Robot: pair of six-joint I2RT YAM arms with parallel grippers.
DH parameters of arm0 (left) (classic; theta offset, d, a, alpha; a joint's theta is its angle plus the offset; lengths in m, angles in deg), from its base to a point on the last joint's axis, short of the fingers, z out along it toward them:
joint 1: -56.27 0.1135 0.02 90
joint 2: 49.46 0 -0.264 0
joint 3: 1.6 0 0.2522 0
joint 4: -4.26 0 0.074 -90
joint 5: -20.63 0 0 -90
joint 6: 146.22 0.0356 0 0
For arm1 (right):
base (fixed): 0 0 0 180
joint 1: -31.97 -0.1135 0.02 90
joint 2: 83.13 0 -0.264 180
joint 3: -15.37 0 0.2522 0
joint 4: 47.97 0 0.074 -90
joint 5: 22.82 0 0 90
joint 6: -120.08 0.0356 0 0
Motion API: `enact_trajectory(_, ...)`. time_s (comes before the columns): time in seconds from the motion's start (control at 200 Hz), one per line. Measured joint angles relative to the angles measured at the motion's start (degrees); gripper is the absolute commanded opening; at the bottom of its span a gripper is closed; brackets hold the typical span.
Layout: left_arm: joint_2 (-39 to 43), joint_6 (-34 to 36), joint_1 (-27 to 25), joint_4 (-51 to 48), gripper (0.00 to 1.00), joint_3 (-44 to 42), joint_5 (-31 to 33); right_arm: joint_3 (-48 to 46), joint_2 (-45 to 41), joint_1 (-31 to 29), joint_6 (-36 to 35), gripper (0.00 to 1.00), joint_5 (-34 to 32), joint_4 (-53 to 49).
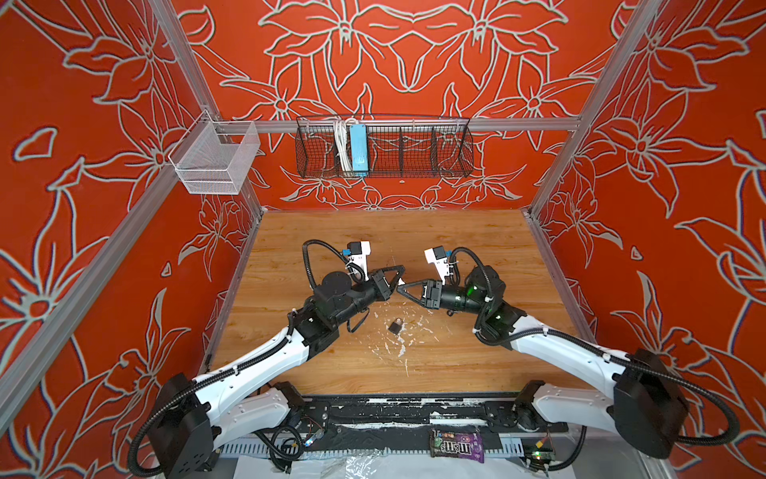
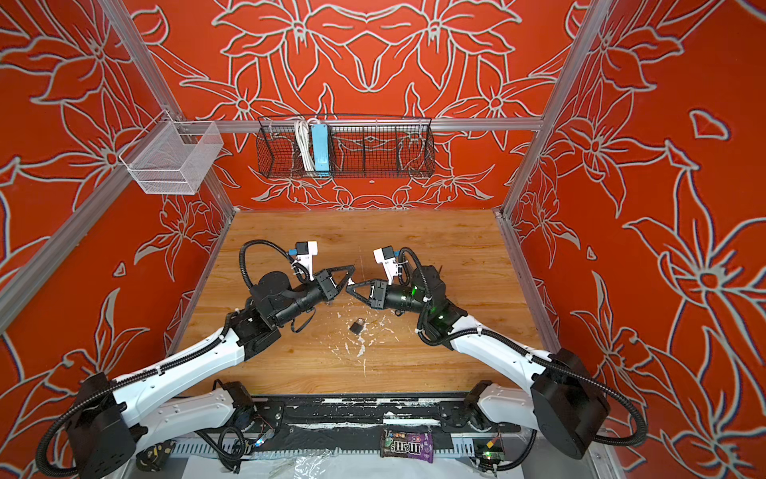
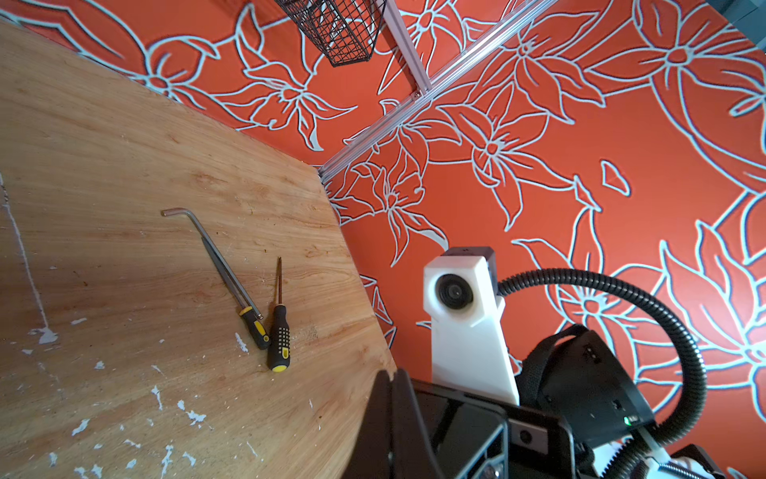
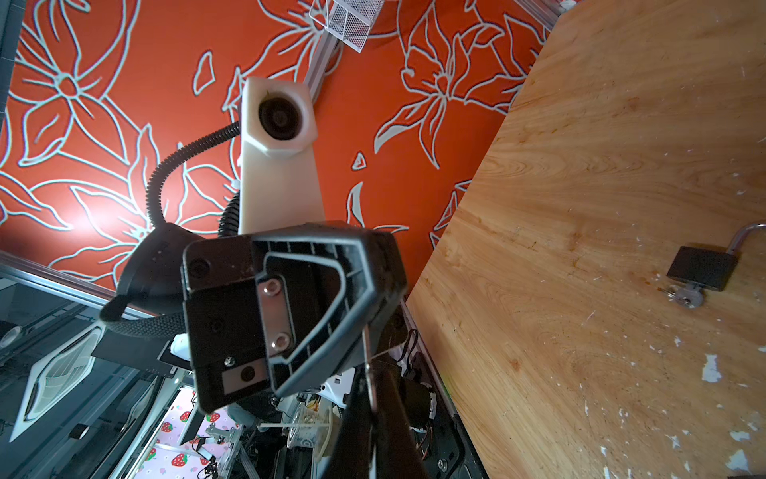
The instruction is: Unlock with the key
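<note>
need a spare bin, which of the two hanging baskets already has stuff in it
The black wire basket on the back rail: it holds a blue power strip and white cable. The white mesh basket at the left corner looks empty.

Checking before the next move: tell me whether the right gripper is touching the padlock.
Apart. In a top view the padlock lies on the table, with bare wood between it and the right gripper.

Orange-red walls (image 1: 414, 62) carry pale outlined flowers, the worktop (image 1: 476, 240) shows tan wood grain flecked white, the padlock (image 4: 702, 267) is black, and the 2 screwdrivers (image 3: 278, 340) have black-and-yellow handles.
</note>
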Motion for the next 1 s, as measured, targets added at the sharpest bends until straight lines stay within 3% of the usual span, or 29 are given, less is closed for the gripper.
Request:
enact_trajectory(0.03,0.0,0.0,0.0,-0.1,0.0,0.1,0.0,0.0,0.0,0.0,0.0,0.0,0.0,0.0)
enact_trajectory(0.17,0.0,0.3,0.0,-1.8,0.22,1.3,0.0,0.0,0.0,0.1,-0.4,0.0,0.0,-0.1)
enact_trajectory(0.34,0.2,0.8,0.1,-4.2,0.6,2.5,0.3,0.0,0.0,1.4,-1.7,0.0,0.0,-3.2)
enact_trajectory(0.43,1.0,1.1,0.1,-8.1,0.71,3.3,0.9,-0.1,-0.5,2.5,-2.9,0.0,-0.1,-6.1)
enact_trajectory(0.645,3.5,0.9,0.1,-19.8,0.85,4.8,4.3,-2.8,-3.8,5.7,-6.3,0.0,-0.1,-14.0)
enact_trajectory(0.841,3.2,0.0,0.0,-32.0,0.98,5.5,7.1,-4.1,-5.2,7.5,-12.0,0.0,-1.7,-27.0)
enact_trajectory(1.001,-2.0,0.5,-0.3,-41.6,0.99,9.7,7.5,-4.2,-6.3,7.6,-16.8,0.0,-4.9,-36.9)
